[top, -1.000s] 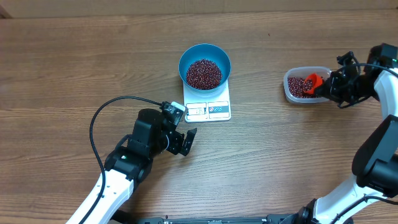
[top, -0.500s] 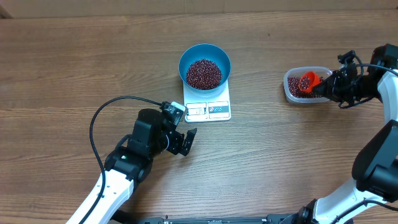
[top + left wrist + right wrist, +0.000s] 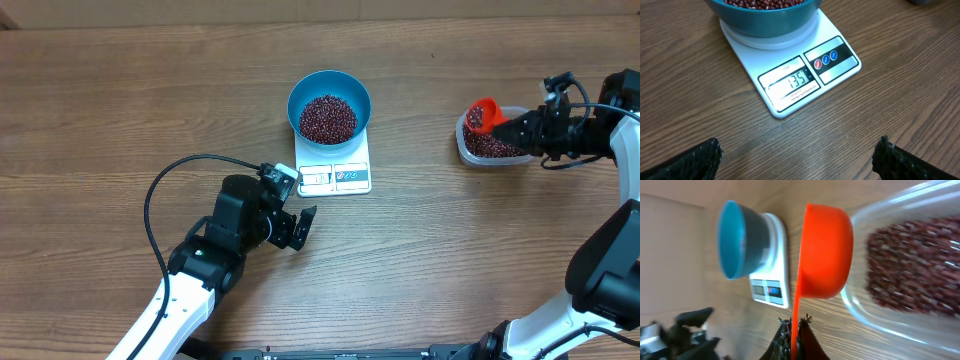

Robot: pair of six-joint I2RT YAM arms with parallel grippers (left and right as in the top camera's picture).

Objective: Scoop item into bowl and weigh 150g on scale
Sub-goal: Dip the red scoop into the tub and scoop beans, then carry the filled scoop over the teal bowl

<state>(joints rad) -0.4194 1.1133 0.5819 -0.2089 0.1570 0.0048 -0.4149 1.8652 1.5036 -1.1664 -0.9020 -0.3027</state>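
The bowl (image 3: 294, 108) sits on the scale (image 3: 335, 178) at the middle of the bench (image 3: 120, 100), with a dark heap of beans (image 3: 327, 118) inside. In the left wrist view the display (image 3: 799, 79) reads 135, so the weighing looks close to done and only a small top-up is wanted.

The right gripper (image 3: 796, 328) is pressed together on the thin handle of an orange scoop (image 3: 483, 113). The scoop hangs over the left end of the clear tub (image 3: 490, 162), well apart from the bowl, and the overhead view shows beans in its cup.

The step in hand is to carry this load across and add it. To do that well, the cup should be held level on the way so that nothing rolls off. It should stop above the middle of the bowl without touching the rim, since a nudge would upset the reading. The full load probably holds more than is needed, so the scoop should be tipped slowly, letting the beans trickle while the display is watched. Stop short rather than over.

The left gripper (image 3: 298, 228) rests with its fingers spread, holding nothing, just beside the front of the scale and facing the display. Its black cable (image 3: 160, 185) loops over the bench to the left. Neither crosses the line from tub to bowl, and that stretch of bench is bare.
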